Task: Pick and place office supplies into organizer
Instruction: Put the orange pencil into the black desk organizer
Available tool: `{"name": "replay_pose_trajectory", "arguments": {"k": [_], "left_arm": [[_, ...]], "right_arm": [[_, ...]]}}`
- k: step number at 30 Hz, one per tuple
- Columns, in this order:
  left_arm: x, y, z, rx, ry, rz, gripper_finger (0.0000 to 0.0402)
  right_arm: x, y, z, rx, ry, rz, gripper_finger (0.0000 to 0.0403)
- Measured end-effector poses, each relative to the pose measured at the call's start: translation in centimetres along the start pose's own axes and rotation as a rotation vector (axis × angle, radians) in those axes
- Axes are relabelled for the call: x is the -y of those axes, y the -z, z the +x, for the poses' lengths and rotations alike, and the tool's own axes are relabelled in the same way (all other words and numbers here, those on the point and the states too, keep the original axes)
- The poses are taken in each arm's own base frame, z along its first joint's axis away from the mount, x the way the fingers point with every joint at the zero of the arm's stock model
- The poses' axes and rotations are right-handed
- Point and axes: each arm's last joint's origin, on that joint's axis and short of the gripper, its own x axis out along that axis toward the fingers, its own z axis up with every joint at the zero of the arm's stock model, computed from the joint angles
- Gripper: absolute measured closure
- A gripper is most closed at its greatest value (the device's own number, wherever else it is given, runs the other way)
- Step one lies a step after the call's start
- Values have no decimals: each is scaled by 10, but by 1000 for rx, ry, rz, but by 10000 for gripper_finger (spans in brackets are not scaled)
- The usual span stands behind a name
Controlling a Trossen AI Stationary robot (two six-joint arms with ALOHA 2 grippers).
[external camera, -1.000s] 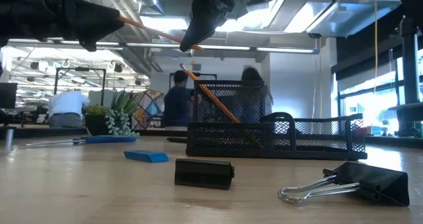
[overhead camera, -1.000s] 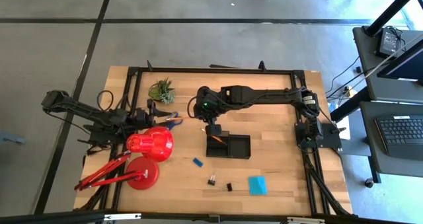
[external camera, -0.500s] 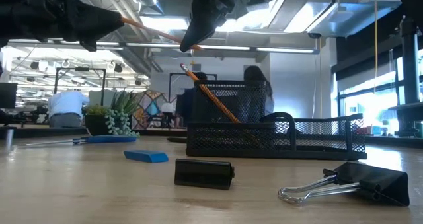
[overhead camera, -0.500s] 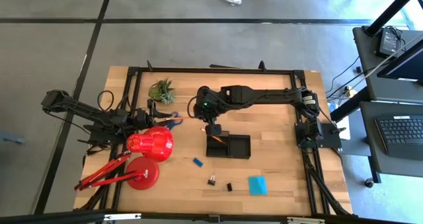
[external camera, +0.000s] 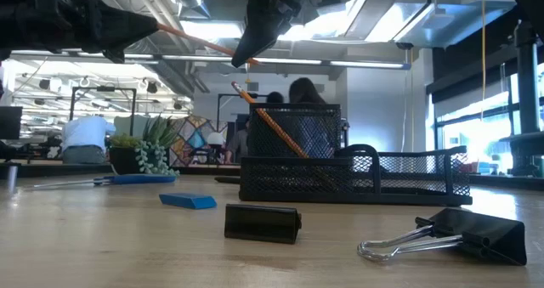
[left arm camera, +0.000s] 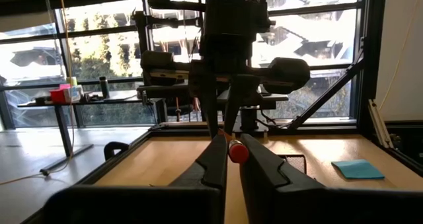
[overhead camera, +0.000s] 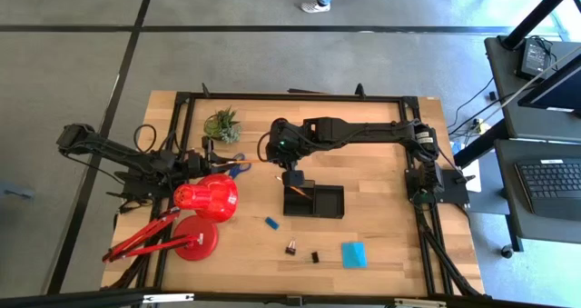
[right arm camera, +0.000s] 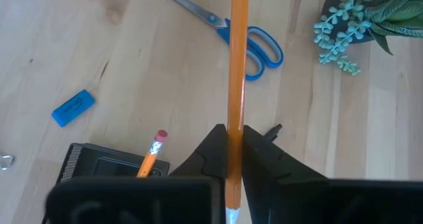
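Organizer (overhead camera: 313, 202) sits mid-table from above, right gripper (overhead camera: 289, 173) over its left end. Low view: orange pencil (external camera: 200, 43) spans both grippers. Left gripper (left arm camera: 229, 159) pinches its end; right gripper (right arm camera: 231, 159) clamps the shaft above scissors (right arm camera: 228, 27).

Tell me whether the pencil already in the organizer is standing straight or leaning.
Leaning. The pencil slants in the organizer, its eraser end up and out past the mesh cup's rim, its lower end down inside.

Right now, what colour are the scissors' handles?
Blue. The scissors show best in the right wrist view, lying on the table.
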Motion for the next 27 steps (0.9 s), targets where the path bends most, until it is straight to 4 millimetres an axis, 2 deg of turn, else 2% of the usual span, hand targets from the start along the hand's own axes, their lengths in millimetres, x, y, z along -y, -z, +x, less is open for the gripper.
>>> {"name": "replay_pose_trajectory", "arguments": {"k": [5, 12, 14, 17, 21, 27], "left_arm": [[0, 0, 0, 2, 7, 0, 381], [0, 0, 0, 1, 12, 0, 381], [0, 0, 0, 1, 12, -3, 381], [0, 0, 0, -1, 12, -18, 381], [1, 1, 0, -5, 21, -17, 381], [2, 1, 0, -2, 63, -62, 381]], "right_arm": [[0, 0, 0, 4, -4, -4, 352], [0, 0, 0, 1, -5, -2, 272], [-1, 3, -3, -56, -1, 0, 246], [-1, 5, -23, -195, 58, 12, 215], [-3, 2, -48, -260, 78, 88, 191], [-14, 8, -76, -240, -174, 85, 182]]}}
